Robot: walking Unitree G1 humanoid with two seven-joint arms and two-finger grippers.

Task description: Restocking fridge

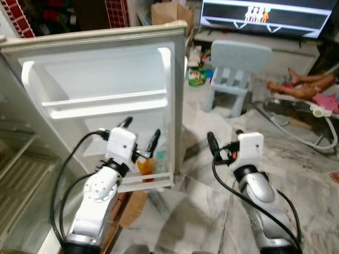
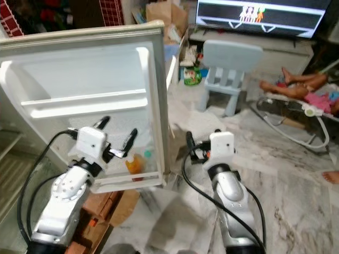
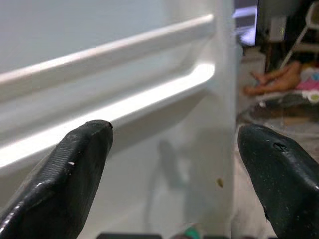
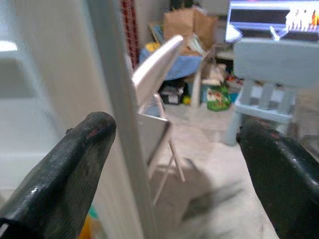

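Note:
The fridge door (image 1: pixel 106 74) stands open with its white inner side and shelves facing me. An orange bottle (image 1: pixel 144 166) stands in the door's bottom shelf (image 1: pixel 148 180), with a teal cap (image 1: pixel 159 155) showing beside it. My left gripper (image 1: pixel 143 127) is open just in front of the door, a little above the bottle, with nothing between its fingers (image 3: pixel 75 169). My right gripper (image 1: pixel 223 136) is open and holds nothing, to the right of the door's outer edge (image 4: pixel 119 124) over the floor.
The fridge's inner shelves (image 1: pixel 16 159) are at the far left. A light-blue child's chair (image 1: pixel 235 74), a paper bag (image 1: pixel 169 13) and a TV (image 1: pixel 265 16) stand behind. A person's legs (image 1: pixel 302 87) lie on the floor at right. Cardboard (image 1: pixel 132 203) lies below the door.

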